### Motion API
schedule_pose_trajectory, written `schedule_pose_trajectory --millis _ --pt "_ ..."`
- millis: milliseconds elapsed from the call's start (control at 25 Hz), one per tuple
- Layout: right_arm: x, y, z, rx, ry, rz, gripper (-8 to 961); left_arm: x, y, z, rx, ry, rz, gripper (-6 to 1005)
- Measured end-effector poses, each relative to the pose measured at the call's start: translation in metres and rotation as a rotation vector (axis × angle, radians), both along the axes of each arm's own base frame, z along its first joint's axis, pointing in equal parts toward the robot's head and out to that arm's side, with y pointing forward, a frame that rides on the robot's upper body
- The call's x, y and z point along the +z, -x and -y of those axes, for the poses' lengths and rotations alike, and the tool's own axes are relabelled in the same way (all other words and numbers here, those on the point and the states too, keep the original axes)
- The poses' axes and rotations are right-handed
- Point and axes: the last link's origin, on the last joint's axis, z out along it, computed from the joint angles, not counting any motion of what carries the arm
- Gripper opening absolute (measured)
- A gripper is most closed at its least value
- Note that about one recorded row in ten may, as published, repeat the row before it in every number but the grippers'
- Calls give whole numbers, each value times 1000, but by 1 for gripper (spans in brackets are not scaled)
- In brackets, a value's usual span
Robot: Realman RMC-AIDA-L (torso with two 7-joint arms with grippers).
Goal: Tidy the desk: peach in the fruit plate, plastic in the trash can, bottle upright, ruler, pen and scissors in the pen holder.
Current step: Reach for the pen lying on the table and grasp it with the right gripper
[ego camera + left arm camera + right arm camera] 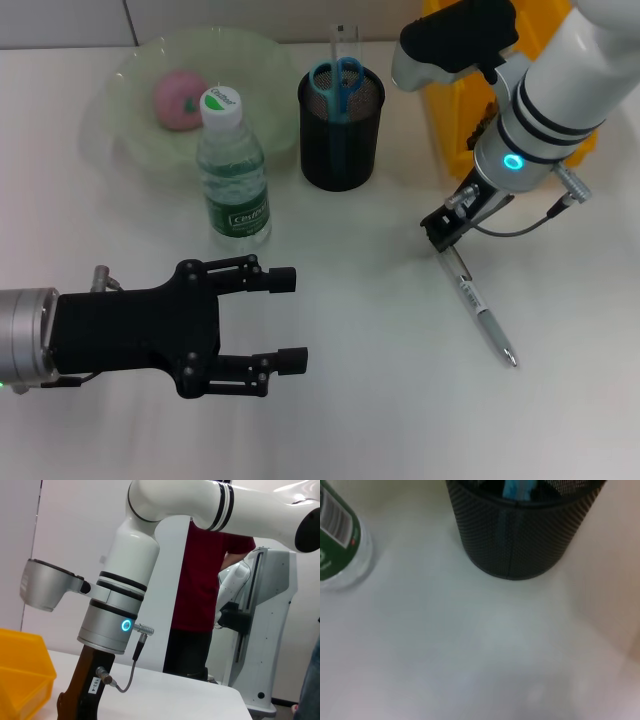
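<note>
A silver pen [480, 308] lies on the white table at the right. My right gripper [443, 234] hangs low right at the pen's far end; I cannot tell whether it touches the pen. My left gripper [290, 320] is open and empty at the front left, above the table. The water bottle [233, 172] stands upright, and it also shows in the right wrist view [340, 545]. The pink peach [178, 100] lies in the pale green plate [110, 130]. Blue scissors [340, 80] and a clear ruler [343, 42] stand in the black mesh pen holder [340, 140], which the right wrist view [515, 540] also shows. Plastic is in view.
A yellow trash can [455, 110] stands at the back right, behind my right arm; its corner shows in the left wrist view [22, 675]. A person in a red shirt [210, 580] stands beyond the table's right edge.
</note>
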Motion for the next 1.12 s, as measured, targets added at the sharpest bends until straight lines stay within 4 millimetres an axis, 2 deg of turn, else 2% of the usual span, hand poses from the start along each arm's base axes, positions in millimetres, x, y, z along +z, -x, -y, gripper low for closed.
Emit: schedule_pose_trajectory --millis 240,440,640,1120 --pt "7 6 1 22 -13 -23 101 1 1 1 2 0 4 806" --pt "21 14 6 59 -25 -46 34 2 1 1 1 0 4 806" --pt "30 18 19 56 -12 -52 196 4 0 0 -8 -4 0 806" --pt "26 -6 37 -37 14 -82 440 4 -2 -2 -18 -6 -1 807"
